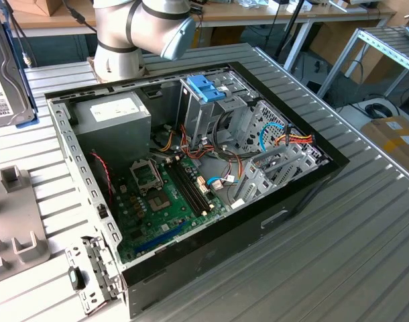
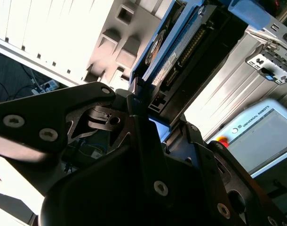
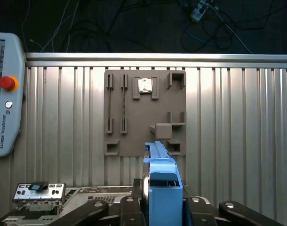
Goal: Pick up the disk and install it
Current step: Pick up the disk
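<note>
Silver-grey metal disk (image 3: pixel 158 165) w/ light-blue plastic frame clamped edge-on btwn jaws of black gripper (image 3: pixel 161 200), held above grey moulded holder tray (image 3: pixel 143 117); upright grip prob suits sliding into open PC case (image 1: pixel 291 201) bay.

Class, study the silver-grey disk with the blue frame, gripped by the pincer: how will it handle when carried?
The flat silver-grey metal disk is probably rigid: it juts from the black pincer without sagging. Its metal casing suggests it is heavy for its size. The smooth light blue plastic frame could slip in the grip.
</note>
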Controlling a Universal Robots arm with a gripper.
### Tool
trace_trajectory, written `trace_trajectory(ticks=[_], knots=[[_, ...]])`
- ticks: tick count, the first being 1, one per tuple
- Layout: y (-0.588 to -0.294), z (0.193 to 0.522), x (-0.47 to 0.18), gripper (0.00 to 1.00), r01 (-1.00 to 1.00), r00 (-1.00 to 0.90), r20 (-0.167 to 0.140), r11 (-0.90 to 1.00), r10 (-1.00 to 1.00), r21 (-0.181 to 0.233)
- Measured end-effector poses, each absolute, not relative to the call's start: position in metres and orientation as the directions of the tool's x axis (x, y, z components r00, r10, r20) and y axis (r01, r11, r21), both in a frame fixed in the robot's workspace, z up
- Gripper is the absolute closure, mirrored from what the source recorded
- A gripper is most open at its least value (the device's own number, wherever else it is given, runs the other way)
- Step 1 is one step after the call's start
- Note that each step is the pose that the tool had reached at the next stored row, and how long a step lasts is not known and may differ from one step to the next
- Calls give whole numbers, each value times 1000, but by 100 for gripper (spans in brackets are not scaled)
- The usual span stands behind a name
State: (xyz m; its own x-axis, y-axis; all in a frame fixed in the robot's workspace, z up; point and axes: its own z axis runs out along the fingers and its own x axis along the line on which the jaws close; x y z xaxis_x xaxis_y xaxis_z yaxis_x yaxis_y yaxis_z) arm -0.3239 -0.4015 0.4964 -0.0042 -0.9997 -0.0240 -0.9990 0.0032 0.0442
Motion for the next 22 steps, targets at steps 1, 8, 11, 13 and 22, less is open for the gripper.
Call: trace_trajectory(ticks=[1, 8, 11, 13, 22], knots=[[-401, 496, -324, 63, -999, -4, -24, 3, -1000, 44], [-401, 496, -322, 63, -999, -4, -24, 3, -1000, 44], [-401, 496, -321, 63, -999, -4, -24, 3, -1000, 44], [-401, 496, -321, 63, -999, -4, -24, 3, -1000, 44], [-401, 496, -319, 63, -999, -4, -23, 3, -1000, 44]])
